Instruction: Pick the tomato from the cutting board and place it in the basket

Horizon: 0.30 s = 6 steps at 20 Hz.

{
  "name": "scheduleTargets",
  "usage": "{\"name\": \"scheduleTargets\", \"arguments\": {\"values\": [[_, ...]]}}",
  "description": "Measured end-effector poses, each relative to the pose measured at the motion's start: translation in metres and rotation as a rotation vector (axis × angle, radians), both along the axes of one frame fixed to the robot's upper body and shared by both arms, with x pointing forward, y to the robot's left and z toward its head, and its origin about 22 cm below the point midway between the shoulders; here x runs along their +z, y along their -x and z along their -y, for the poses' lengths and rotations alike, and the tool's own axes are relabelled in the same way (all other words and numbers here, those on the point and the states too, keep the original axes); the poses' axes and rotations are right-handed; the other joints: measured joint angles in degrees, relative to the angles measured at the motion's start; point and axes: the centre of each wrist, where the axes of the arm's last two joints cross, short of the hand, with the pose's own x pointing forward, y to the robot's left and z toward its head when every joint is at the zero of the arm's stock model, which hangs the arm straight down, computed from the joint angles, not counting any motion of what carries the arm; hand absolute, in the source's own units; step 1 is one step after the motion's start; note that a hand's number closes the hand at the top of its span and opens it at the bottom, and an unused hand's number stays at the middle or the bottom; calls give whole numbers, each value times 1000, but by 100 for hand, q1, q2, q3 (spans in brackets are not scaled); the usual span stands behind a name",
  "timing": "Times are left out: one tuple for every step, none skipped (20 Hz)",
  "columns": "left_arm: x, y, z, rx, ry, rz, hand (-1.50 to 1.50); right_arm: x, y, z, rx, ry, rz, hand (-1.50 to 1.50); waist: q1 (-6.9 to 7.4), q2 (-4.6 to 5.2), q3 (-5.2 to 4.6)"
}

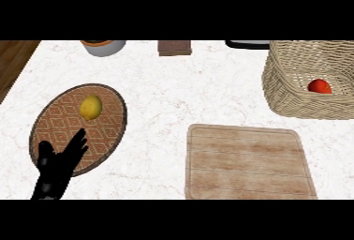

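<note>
The red tomato (319, 86) lies inside the woven wicker basket (290, 89) at the far right of the counter. In front of the basket, at the lower right, the wooden cutting board (247, 161) lies flat with nothing on it. My left hand (59, 166) shows at the lower left, black, fingers straight and pointing up, resting over the near edge of a round patterned plate. It holds nothing. My right hand shows nowhere in the view.
The round patterned plate (104, 136) at the left carries a yellow lemon (91, 107). Along the back edge stand a grey pot (104, 47), a brown block (174, 47) and a dark-rimmed object (247, 44). A wooden strip (12, 61) borders the counter at far left.
</note>
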Motion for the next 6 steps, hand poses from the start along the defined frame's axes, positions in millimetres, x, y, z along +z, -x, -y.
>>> {"name": "scheduleTargets", "arguments": {"values": [[1, 1, 1, -1, 1, -4, 0, 3, 5, 8, -18, -24, 11, -150, -5, 2, -2], [1, 1, 0, 0, 1, -5, 0, 6, 10, 15, -30, -34, 19, -150, -9, 2, -3], [0, 3, 1, 0, 0, 4, 0, 9, 16, 23, -47, -42, 26, -150, -11, 2, -4], [-1, 3, 1, 2, 0, 9, 0, 10, 21, 30, -65, -56, 31, -150, -16, -2, -3], [-2, 3, 0, 5, -1, 9, 0, 10, 26, 35, -79, -62, 35, -150, -25, -9, 2], [-1, 3, -1, 7, 1, 9, 0, 15, 31, 42, -98, -66, 33, -150, -21, -4, 0]]}}
